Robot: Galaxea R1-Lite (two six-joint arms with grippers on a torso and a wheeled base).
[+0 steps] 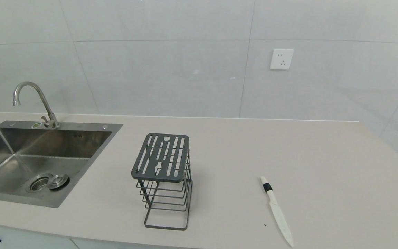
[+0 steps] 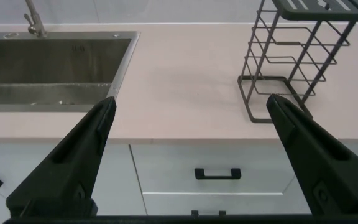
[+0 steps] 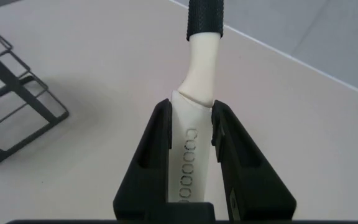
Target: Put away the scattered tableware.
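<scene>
Now the right gripper [image 3: 191, 111] is open, ready to pinch the white knife [image 3: 199, 68] by its blade, right where the handle starts, so the handle points away. The knife is down at the counter [image 1: 323, 155], to the right of the dark wire rack [image 1: 161, 180]. I think the slots in the rack's top are where it belongs. The left gripper [image 2: 191, 102] hangs spread wide by the counter's front edge, holding nothing.
</scene>
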